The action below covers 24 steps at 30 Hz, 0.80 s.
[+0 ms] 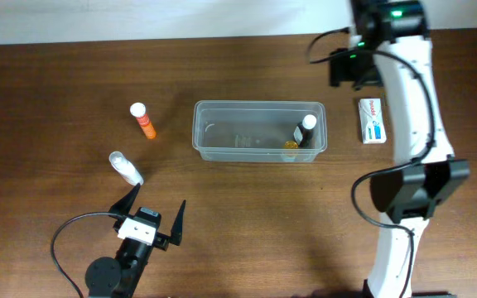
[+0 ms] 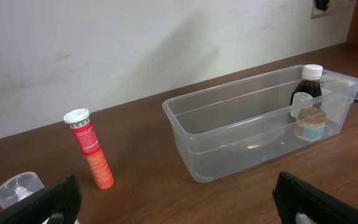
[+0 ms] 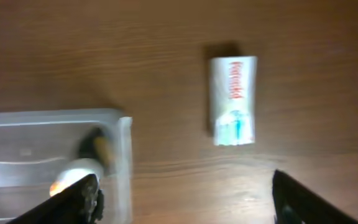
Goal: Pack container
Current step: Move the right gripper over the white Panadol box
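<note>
The clear plastic container stands mid-table and holds a dark bottle with a white cap at its right end. In the left wrist view the container and the bottle lie ahead of my left gripper. My left gripper is open and empty near the front edge. My right gripper is high at the back right. Its open, empty fingers hang over the gap between the container's right end and a white box.
An orange tube with a white cap stands left of the container; it also shows in the left wrist view. A small white bottle with a clear cap lies near the left gripper. The white box lies right of the container. The right arm crosses the right side.
</note>
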Motion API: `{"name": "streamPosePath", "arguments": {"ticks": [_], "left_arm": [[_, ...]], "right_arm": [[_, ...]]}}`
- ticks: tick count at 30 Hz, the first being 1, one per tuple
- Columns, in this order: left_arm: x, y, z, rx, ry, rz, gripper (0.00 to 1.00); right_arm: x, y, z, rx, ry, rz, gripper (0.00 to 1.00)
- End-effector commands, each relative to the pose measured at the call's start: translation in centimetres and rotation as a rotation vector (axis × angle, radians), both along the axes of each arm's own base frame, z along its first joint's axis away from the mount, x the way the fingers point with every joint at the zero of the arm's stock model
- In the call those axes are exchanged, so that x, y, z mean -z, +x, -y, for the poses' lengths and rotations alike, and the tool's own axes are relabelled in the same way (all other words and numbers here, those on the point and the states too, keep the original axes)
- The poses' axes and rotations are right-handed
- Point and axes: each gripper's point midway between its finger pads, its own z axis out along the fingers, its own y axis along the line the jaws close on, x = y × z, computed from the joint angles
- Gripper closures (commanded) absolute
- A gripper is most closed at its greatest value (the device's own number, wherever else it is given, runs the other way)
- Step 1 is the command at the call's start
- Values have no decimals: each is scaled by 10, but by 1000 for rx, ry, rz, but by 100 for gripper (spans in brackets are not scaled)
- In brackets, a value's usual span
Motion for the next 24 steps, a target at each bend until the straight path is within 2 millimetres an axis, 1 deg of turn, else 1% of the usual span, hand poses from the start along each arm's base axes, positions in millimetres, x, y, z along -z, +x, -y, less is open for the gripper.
{"name": "streamPosePath", "arguments": {"ticks": [1,4,5,9,11,17,24], "left_arm": [[1,0,0,-1,12,3,1],[1,0,0,-1,12,3,1],[1,0,0,-1,12,3,1],[1,0,0,-1,12,3,1],[1,0,0,-1,12,3,1],[1,0,0,-1,12,3,1],[1,0,0,-1,12,3,1]], "right_arm": [[14,0,36,-38,-23,-43,14],[37,-1,46,-77,70,-83,9],[44,-1,52,-65,85,-94,8],[65,1,75,-14,94,-107,8],[77,1,80,-17,96,-117,8],[117,-3,80,-50,86,-169,8],[152,-10,83,-88,69,-203,8]]}}
